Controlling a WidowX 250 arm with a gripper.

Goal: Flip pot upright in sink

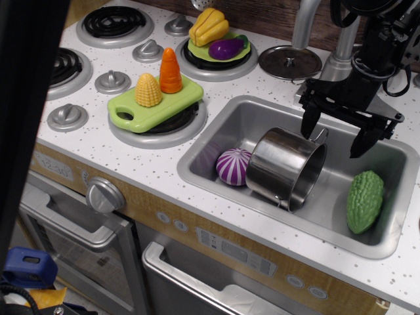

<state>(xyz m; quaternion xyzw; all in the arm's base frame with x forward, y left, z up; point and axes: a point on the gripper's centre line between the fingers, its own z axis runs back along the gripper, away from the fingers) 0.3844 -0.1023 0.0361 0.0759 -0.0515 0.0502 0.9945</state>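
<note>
The black gripper (335, 134) hangs over the sink (216, 134) with its 2 angular fingers spread wide, holding nothing, just above the pot (283, 167). That shiny steel cylinder lies tipped on its side in the smooth grey basin, touching a purple-striped ball (233, 166). A bumpy green gourd (364, 201) lies apart near the right wall.

1. Bright, even light from above; soft, short shadows.
2. Glare streaks on pot (286, 168) and sink (216, 131) wall.
3. Sharp through the middle.
4. Dark, blurred shape down left edge, out of focus.
5. Mildly grainy; slight tilt.
</note>
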